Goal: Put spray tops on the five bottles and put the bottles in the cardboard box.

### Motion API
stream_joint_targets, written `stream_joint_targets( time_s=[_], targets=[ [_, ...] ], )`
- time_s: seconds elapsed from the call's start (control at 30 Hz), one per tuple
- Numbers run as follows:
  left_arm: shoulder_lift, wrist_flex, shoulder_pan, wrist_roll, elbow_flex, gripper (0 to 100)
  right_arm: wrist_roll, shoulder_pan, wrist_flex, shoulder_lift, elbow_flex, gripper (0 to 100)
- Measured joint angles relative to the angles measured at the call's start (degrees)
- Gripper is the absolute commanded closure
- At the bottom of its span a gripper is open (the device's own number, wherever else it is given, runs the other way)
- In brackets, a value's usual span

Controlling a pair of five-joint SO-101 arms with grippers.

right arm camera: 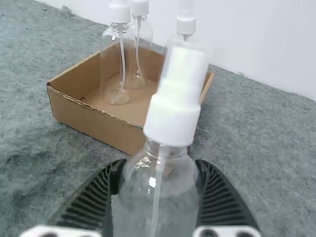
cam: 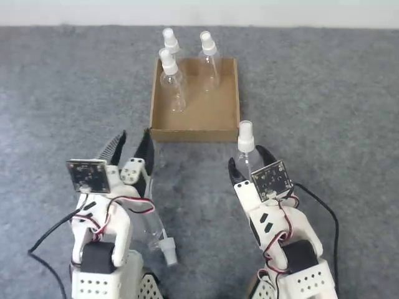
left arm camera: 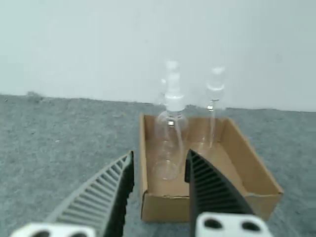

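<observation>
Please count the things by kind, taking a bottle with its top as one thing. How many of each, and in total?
Box: 1
Bottles: 5 (3 standing in the box, 1 in the right gripper, 1 lying on the table)
Total: 6

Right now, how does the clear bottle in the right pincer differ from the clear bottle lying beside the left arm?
The gripped clear plastic bottle stands upright in the right pincer; the loose clear plastic bottle lies flat, ungripped, on grey carpet. Both sit outside the cardboard box.
</observation>
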Motion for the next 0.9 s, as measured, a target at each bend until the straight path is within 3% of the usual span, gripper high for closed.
stream_joint_targets(
  time_s=[0.27,0.9],
  targets=[
    [0.0,-7.4,-5.1,0.8,6.6,84,0.0,0.0,0.0,0.0,0.0,99.2],
    [0.0,-7.6,-5.5,-2.0,6.6,84,-0.3,-1.9,0.0,0.0,0.0,99.2]
  ],
)
